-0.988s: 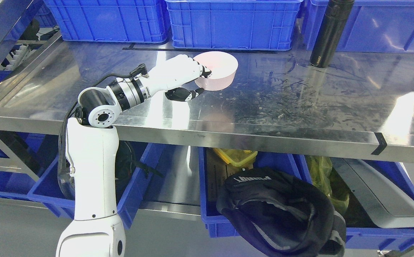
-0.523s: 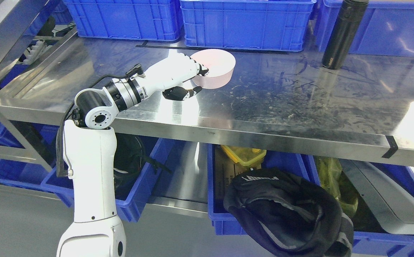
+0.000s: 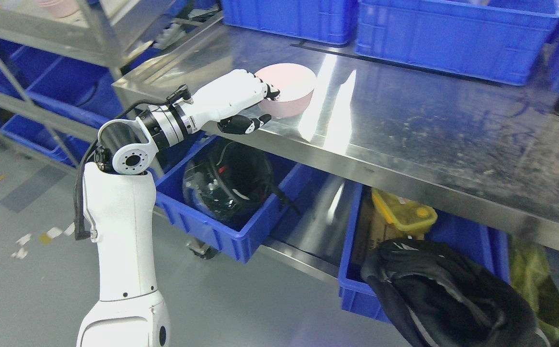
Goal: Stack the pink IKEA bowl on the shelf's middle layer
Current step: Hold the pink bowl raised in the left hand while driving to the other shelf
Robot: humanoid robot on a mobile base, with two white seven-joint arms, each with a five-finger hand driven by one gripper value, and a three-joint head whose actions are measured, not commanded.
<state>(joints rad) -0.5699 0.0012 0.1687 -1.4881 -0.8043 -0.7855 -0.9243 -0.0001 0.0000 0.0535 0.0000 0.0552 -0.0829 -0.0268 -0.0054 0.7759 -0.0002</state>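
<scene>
A pink bowl [image 3: 293, 91] is held just over the steel table [image 3: 405, 115] near its front left corner. My left hand [image 3: 260, 103] is shut on its near rim, fingers over the rim and thumb below the wall. The white left arm rises from the bottom left. On the neighbouring shelf at the top left another pink bowl [image 3: 60, 6] shows, cut by the frame edge. The right arm does not show.
Blue crates [image 3: 453, 36] line the back of the table. Below it, blue bins hold a helmet [image 3: 226, 183], a yellow box [image 3: 405, 214] and a black bag [image 3: 448, 294]. A steel shelf rack [image 3: 43, 33] stands at the left over grey floor.
The whole picture has swung left and turned, so the camera moved; the shelf rack and floor have come into view. The hand still holds the bowl the same way.
</scene>
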